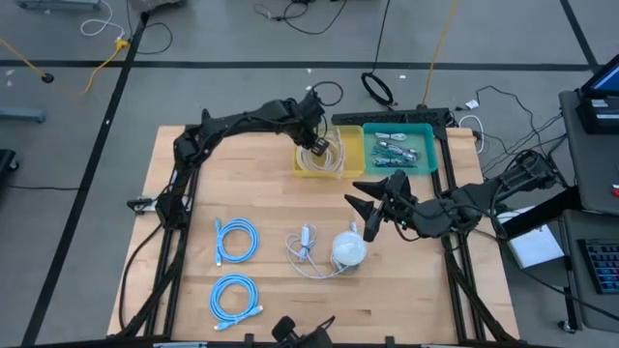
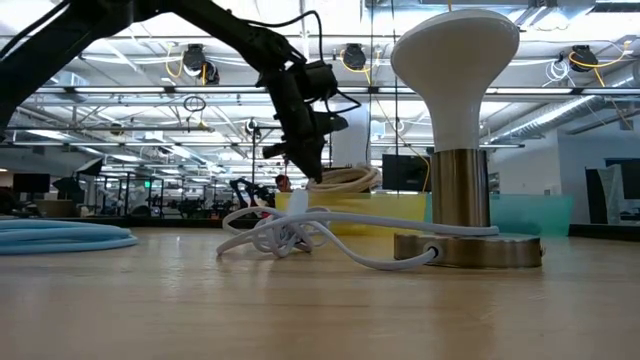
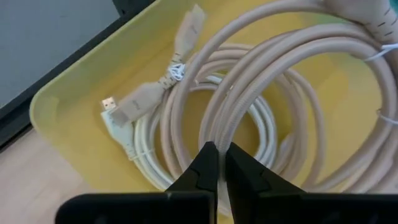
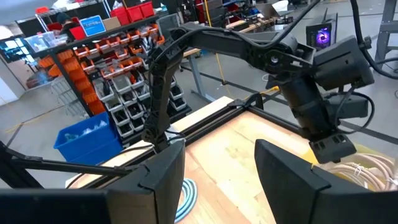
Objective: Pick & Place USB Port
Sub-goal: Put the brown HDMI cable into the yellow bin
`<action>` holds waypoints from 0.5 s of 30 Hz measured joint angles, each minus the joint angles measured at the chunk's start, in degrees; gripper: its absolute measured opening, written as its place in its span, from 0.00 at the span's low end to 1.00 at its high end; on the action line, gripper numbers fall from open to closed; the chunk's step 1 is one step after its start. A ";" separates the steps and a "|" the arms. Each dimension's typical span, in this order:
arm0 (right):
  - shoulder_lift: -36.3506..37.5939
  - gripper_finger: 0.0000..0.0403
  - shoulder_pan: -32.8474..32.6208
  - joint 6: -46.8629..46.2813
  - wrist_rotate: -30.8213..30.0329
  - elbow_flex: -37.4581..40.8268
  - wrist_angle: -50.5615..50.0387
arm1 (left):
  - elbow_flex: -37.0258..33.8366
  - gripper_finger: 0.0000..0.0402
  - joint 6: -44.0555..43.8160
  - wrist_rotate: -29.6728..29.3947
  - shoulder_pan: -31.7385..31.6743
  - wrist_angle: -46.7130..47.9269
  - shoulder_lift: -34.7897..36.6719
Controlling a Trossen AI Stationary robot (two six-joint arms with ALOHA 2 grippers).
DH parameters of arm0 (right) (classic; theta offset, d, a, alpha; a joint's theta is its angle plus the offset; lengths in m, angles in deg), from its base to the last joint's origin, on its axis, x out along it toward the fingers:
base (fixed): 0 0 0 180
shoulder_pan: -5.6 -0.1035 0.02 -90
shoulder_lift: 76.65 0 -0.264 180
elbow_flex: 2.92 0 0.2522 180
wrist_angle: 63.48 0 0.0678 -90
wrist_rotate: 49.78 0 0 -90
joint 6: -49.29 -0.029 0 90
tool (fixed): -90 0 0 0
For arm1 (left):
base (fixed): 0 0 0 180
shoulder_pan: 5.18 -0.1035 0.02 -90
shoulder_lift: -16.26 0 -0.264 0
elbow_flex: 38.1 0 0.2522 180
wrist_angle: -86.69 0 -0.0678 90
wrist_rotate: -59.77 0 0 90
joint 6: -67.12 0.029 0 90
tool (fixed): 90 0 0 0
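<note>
Beige cable coil [image 3: 261, 106] in yellow bin [image 1: 318, 155], left pincer [image 3: 217, 163] closed narrow above it, right pincer [image 1: 372, 206] wide over bench [image 1: 280, 208].

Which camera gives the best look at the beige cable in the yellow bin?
The left wrist view: the beige cable fills it, coiled in the yellow bin, with the left gripper shut on a strand. The high view shows only a small coil, the low view its top above the rim, the right wrist view one edge.

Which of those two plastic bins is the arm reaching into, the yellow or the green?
The yellow bin, holding coiled beige cables; the left gripper is shut above them. The teal bin beside it holds small connectors, no arm over it.
</note>
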 joint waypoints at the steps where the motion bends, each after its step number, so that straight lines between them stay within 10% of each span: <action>1: 0.00 0.47 0.00 0.00 0.00 -0.01 0.00 | 0.00 0.03 0.00 -0.57 0.12 -0.05 -0.04; 15: 0.00 0.47 0.00 0.55 -0.04 0.00 -0.01 | 0.00 0.09 -1.82 -3.09 -0.64 0.00 -0.02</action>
